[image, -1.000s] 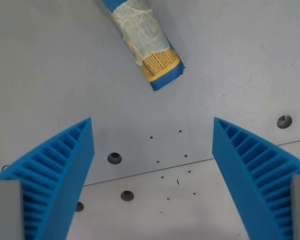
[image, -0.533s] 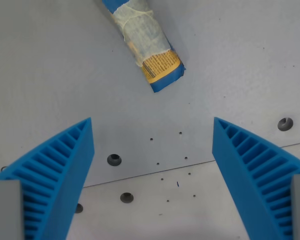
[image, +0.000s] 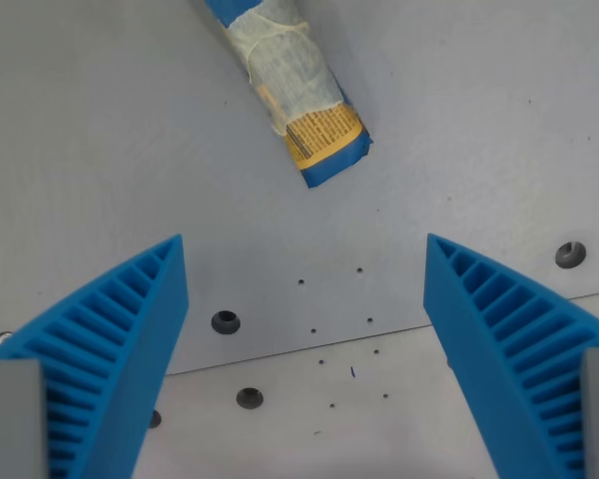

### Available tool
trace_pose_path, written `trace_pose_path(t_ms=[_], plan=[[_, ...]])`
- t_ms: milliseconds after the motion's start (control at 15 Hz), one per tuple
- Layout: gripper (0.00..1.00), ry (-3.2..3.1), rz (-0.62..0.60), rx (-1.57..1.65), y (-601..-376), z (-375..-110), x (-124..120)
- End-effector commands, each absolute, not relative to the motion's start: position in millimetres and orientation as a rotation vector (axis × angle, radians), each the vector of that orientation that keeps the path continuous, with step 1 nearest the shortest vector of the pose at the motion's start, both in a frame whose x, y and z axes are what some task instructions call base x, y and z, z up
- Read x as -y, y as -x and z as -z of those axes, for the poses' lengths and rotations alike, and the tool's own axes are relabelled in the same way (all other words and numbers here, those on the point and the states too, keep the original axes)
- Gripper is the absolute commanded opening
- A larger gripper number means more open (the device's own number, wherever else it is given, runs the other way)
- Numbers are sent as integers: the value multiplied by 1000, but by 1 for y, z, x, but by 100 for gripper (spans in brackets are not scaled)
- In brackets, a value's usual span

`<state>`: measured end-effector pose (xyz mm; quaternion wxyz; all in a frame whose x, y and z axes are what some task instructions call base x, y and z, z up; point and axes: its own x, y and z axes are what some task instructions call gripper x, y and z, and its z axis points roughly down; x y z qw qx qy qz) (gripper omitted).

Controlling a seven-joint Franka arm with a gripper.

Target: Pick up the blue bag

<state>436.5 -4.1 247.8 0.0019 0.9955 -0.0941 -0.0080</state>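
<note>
The blue bag lies on the grey table at the top centre of the wrist view, slanting from upper left to lower right. It is blue at its edges, with a pale crinkled wrap around its middle and a yellow label near its lower end; its top runs out of the frame. My gripper hovers open above the bare table, well short of the bag. Its two blue ribbed fingers stand wide apart at the lower left and lower right. Nothing lies between them.
The grey table has a seam running across below the middle. Several round screw holes and small dots mark the surface. Another hole sits at the wrist view's right.
The whole scene has shifted slightly, so the camera has moved a little. The bag lies where it was and the fingers stay wide apart.
</note>
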Motion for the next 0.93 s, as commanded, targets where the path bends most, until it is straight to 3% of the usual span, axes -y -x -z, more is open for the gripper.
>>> trace_pose_path(t_ms=[67,933], plan=[[100,-3130,-4,225,-440,-246,3],[100,-3135,-12,154,-444,-238,2]])
